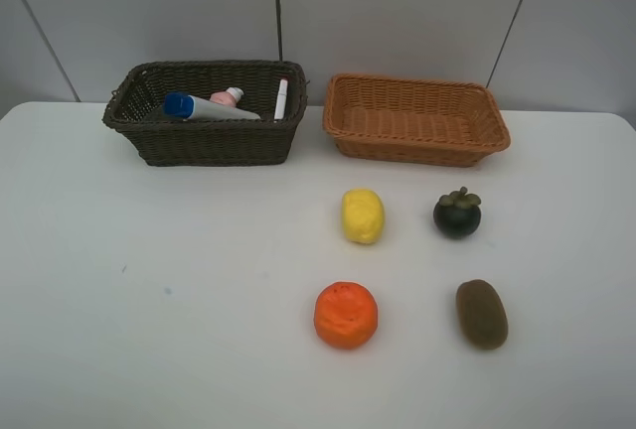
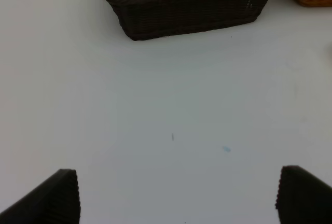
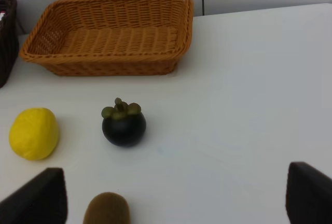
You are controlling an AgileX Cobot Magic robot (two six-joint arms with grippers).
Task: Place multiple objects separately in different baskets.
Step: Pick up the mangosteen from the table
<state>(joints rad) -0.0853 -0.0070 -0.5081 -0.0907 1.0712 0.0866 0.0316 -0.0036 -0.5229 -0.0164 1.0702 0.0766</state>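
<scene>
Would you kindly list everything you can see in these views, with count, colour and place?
dark basket: one, dark brown, table's back left
tube: one, white with blue cap, in the dark basket
bottle: one, pink, in the dark basket
marker: one, white, in the dark basket
light basket: one, orange-tan, back right, nothing seen inside
lemon: one, yellow, before the light basket
mangosteen: one, dark, right of the lemon
orange: one, orange, nearer than the lemon
kiwi: one, brown, right of the orange
table: one, white, under everything
left gripper: one, black, open, over bare table
right gripper: one, black, open, high above the table
</scene>
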